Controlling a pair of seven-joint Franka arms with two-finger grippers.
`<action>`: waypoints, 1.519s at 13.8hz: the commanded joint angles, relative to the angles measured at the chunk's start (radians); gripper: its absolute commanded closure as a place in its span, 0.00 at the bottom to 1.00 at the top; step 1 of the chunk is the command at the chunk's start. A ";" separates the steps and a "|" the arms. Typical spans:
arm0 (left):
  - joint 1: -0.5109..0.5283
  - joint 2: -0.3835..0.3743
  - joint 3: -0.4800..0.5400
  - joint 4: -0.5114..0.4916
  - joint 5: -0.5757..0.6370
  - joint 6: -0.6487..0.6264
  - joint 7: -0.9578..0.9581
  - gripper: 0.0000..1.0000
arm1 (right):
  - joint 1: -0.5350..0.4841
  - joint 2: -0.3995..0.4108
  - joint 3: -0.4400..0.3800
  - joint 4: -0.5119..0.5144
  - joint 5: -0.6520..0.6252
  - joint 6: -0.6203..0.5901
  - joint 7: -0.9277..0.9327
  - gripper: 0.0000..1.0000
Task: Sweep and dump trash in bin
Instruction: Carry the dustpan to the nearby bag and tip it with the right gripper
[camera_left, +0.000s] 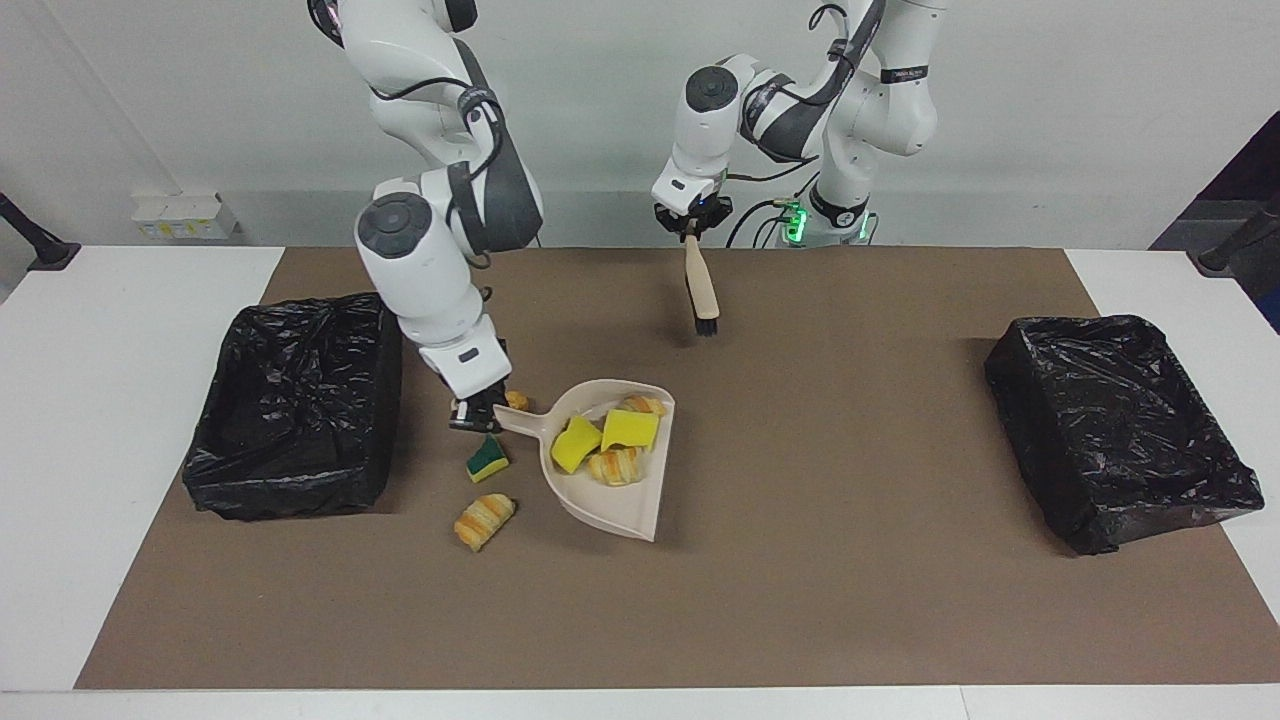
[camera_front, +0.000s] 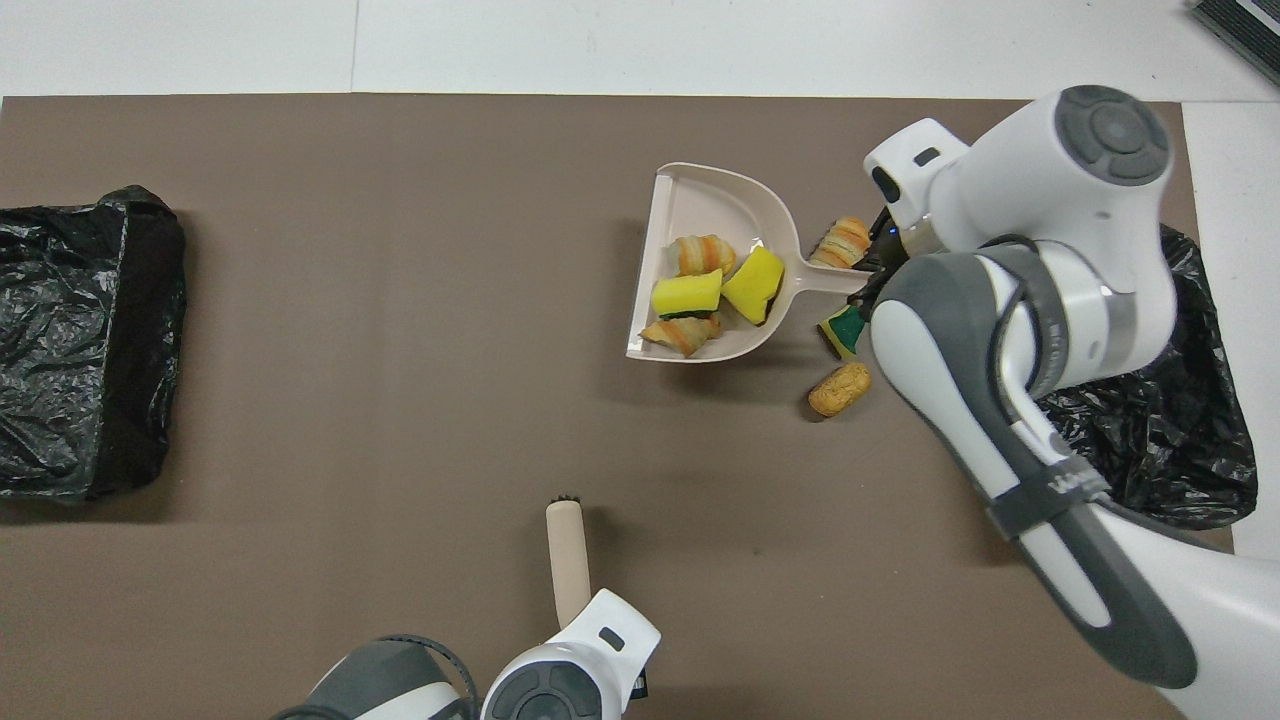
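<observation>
No readable text in either view; faint lettering on right arm's (camera_front: 1050, 490) grey band, too small to make out.

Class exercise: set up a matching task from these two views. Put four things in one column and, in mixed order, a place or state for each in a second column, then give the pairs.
Things
1. dustpan
2. brush
3. green-faced sponge
4. bin

Places or states
A. hangs from the left pincer, bristles down
B. lies on the mat beside the dustpan's handle
C. stands at the right arm's end, lined with black plastic
D. held by its handle in the right pincer, four scraps inside

Pairs: 1-D, 2-A, 3-B, 4-C
</observation>
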 joint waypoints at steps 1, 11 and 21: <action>-0.027 0.021 0.015 -0.006 -0.003 0.038 -0.001 1.00 | -0.098 -0.013 0.011 0.043 0.033 -0.059 -0.099 1.00; -0.069 0.104 0.017 -0.005 -0.020 0.127 -0.007 1.00 | -0.439 -0.097 -0.012 0.063 -0.036 -0.168 -0.384 1.00; 0.093 0.131 0.026 0.113 0.003 0.110 0.199 0.00 | -0.341 -0.159 -0.009 -0.026 -0.832 -0.277 -0.378 1.00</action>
